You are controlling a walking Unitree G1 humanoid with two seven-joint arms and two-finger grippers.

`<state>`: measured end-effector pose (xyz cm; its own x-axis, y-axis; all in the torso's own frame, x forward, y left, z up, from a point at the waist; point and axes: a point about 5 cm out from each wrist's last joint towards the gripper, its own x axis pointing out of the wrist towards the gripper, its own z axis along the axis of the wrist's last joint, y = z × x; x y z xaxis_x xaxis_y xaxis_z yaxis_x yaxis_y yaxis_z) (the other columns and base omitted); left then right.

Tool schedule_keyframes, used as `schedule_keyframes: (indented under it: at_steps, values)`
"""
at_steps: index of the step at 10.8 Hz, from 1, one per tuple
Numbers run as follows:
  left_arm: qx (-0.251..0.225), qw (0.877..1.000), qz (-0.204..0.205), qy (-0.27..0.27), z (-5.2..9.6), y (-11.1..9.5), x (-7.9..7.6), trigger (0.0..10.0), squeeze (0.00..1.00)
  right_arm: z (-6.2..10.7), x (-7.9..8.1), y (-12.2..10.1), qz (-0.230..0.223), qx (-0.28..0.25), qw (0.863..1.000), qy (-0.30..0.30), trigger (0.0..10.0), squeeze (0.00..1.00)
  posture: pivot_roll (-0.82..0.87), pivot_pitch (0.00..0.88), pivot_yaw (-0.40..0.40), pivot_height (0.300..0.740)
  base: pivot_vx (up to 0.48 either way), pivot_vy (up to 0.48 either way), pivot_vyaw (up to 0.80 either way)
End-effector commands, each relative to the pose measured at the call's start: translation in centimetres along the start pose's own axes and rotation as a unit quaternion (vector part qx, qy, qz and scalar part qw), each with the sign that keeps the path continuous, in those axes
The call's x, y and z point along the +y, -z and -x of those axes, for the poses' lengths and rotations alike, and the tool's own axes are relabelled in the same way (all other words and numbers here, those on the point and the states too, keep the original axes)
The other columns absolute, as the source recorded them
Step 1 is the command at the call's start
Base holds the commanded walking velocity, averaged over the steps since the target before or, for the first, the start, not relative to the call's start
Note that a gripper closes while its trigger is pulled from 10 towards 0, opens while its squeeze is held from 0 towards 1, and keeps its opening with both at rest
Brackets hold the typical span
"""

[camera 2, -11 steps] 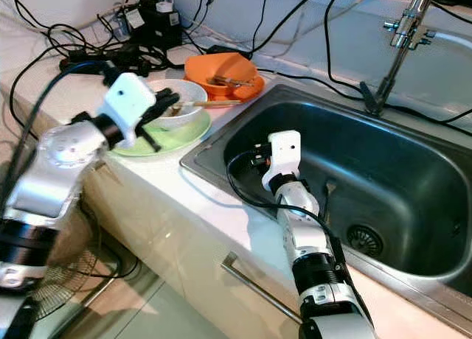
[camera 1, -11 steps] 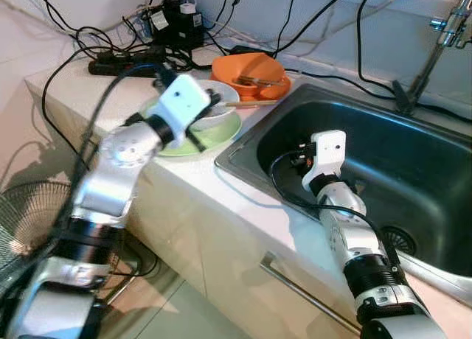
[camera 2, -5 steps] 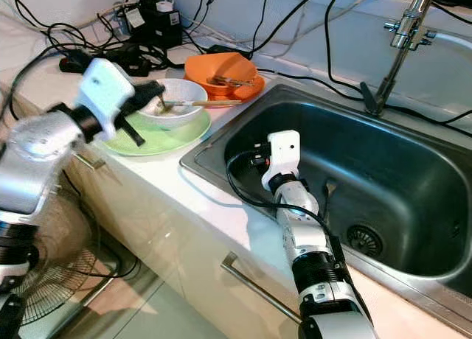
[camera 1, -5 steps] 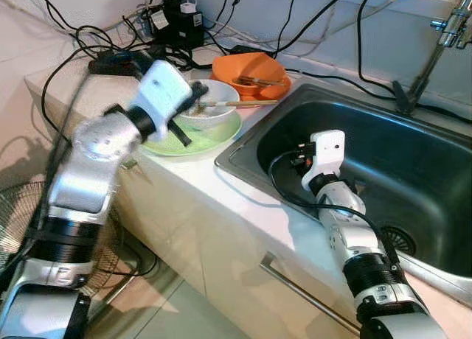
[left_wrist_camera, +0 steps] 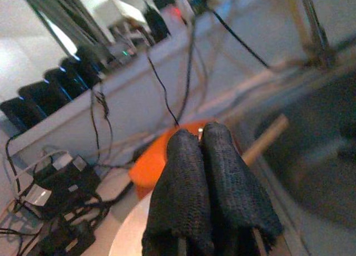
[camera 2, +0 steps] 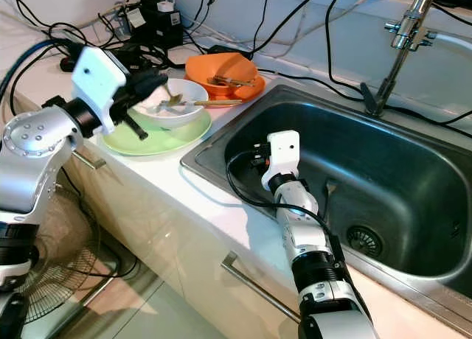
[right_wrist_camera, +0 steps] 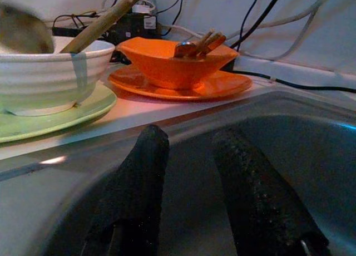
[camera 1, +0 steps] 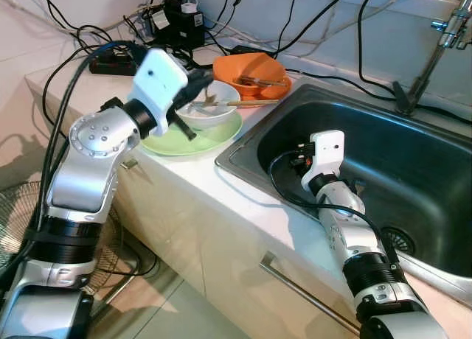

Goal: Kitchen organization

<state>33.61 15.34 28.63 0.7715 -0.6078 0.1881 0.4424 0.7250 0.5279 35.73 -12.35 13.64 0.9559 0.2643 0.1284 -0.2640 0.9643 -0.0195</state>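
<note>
— What has just changed?

— The left pincer [camera 2: 151, 85] has swung back over the round white ceramic bowl [camera 2: 177, 102], which sits on the pale green plate [camera 2: 151, 140] on the white tabletop [camera 2: 214, 199]. A second ago it was at the bowl's near side, lower; now it hangs above the rim, fingers [left_wrist_camera: 206, 183] pressed together on a spoon that hangs from their tips.

— And for the tidying?

— Probably it is taking the spoon out of the bowl — the spoon is already lifted.

— Anything else different?

— No. The right pincer [right_wrist_camera: 189, 172] stays parked inside the steel sink [camera 2: 413, 169], fingers parted and empty. The orange bowl on its orange saucer [camera 2: 225, 75] is where it was.
</note>
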Motion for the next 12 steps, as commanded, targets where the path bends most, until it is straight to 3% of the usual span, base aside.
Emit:
schedule_keyframes:
  at_steps: [1,3,5,8,10,12]
  values:
    - [-0.051,0.998,-0.002,-0.022,-0.2,-2.1,0.8,10.0,0.00,-0.3,0.0,-0.4,0.002,-0.008,1.000,-0.003,10.0,0.00,0.21,0.000,-0.024,0.740,0.000,0.000,0.00]
    - [-0.125,0.990,0.038,-0.045,-1.0,-4.1,0.5,10.0,0.00,-0.3,-0.1,-0.4,0.002,-0.008,1.000,-0.002,10.0,0.00,0.21,0.000,-0.024,0.740,0.000,0.000,0.00]
    - [-0.170,0.981,0.080,-0.040,-2.1,-4.7,-0.8,10.0,0.00,-0.4,-0.2,-0.6,0.003,-0.011,1.000,0.000,10.0,0.00,0.20,0.000,-0.017,0.740,0.000,0.000,0.00]
    - [-0.199,0.968,0.153,0.023,-4.6,-4.7,-5.4,10.0,0.00,-0.3,-2.2,-1.6,0.017,-0.029,0.999,0.028,10.0,0.00,0.19,0.000,-0.007,0.740,0.000,0.000,0.00]
    - [-0.213,0.957,0.180,0.080,-5.5,-5.2,-8.2,10.0,0.00,0.1,-3.7,-2.1,0.029,-0.039,0.997,0.052,10.0,0.00,0.18,0.000,0.004,0.740,0.000,0.000,0.00]
    - [-0.201,0.955,0.198,0.094,-5.7,-4.5,-9.2,10.0,0.00,0.5,-4.2,-1.8,0.039,-0.033,0.997,0.058,10.0,0.00,0.17,0.000,0.008,0.740,0.000,0.000,0.00]
